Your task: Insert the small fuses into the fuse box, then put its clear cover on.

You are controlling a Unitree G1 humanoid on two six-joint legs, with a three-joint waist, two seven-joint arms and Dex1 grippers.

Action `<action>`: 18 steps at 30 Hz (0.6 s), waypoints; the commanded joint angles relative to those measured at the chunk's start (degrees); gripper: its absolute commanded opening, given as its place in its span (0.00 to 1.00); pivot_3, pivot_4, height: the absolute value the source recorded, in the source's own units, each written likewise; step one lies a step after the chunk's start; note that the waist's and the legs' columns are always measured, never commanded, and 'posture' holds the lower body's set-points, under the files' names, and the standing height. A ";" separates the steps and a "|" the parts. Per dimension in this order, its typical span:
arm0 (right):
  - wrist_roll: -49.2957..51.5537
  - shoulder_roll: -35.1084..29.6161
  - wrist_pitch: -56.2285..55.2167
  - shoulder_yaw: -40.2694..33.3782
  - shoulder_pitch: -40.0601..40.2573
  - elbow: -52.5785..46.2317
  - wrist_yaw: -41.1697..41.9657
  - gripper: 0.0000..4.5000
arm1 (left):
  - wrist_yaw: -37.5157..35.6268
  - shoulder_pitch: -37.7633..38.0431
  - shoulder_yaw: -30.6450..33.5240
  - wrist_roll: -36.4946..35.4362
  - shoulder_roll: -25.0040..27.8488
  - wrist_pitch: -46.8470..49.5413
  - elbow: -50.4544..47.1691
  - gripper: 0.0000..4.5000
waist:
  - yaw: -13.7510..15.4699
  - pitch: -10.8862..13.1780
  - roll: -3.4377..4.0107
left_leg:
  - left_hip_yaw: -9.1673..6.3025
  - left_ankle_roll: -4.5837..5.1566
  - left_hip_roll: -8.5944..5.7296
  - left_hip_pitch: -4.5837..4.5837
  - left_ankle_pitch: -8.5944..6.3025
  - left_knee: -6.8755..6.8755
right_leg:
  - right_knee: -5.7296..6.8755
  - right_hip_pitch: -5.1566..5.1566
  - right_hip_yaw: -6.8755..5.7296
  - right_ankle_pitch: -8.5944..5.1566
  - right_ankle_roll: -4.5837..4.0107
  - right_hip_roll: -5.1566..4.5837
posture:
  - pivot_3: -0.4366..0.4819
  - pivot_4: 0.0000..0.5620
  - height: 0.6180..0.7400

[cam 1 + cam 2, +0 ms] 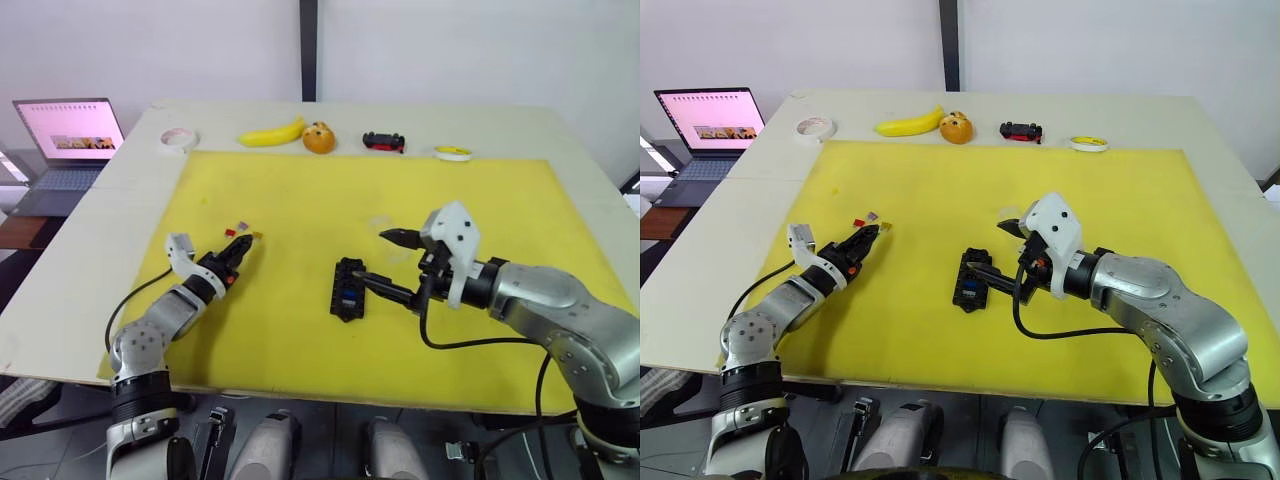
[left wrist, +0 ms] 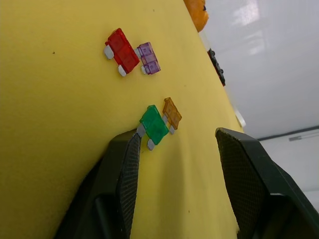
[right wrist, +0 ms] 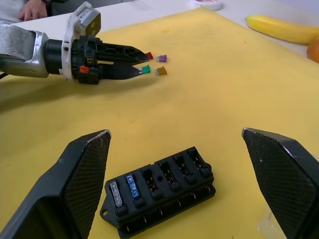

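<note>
On the yellow mat (image 1: 300,200), in your head views, the fuse box (image 1: 348,289) is lying near the middle, and your right gripper (image 1: 383,262) is reaching toward it from the right with its fingers spread, holding nothing; the lower finger is lying just at the box's right side. Your left gripper (image 1: 238,249) is resting low on the mat at the left, pointing at the loose fuses. Along the table's far edge you are seeing a banana (image 1: 271,133), an orange (image 1: 319,138) and a toy car (image 1: 384,141).

Your left wrist view is showing that gripper released, its fingers (image 2: 124,174) spread; the green fuse (image 2: 153,127) is touching one fingertip, with the orange fuse (image 2: 171,112) beside it. The red fuse (image 2: 121,51) and purple fuse (image 2: 148,58) are lying further off, side by side.

Your right wrist view is showing the box between the spread fingers, with a grey fuse (image 3: 115,192) and a blue fuse (image 3: 132,185) seated in its end slots.
</note>
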 commanded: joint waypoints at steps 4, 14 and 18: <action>0.35 -0.21 -0.35 -1.64 -0.56 -1.84 -0.30 1.00 | -0.37 -0.38 -1.05 2.15 -0.43 0.98 3.00 0.57 | 0.02 0.00 0.00 | -0.01 0.00 0.00 0.00 0.00 -0.01 | 0.00 0.02 -0.01 0.00 0.00 0.00 | 0.48 0.27 1.00; 0.34 -0.63 -0.21 -2.31 0.33 -2.36 -0.05 1.00 | 0.04 -0.22 -0.07 2.57 -1.27 1.08 3.61 0.26 | -0.09 0.01 -0.01 | -0.02 -0.01 0.01 -0.02 0.00 -0.09 | -0.01 -0.02 -0.02 0.00 0.00 0.00 | 0.48 0.27 1.00; 0.47 -0.86 -0.24 -2.46 0.74 -2.61 0.08 1.00 | 0.11 -0.03 0.02 2.69 -1.39 1.15 3.39 0.26 | -0.09 0.00 -0.01 | -0.01 -0.01 0.01 -0.01 0.00 -0.11 | -0.02 -0.02 -0.02 0.00 0.01 0.00 | 0.48 0.27 1.00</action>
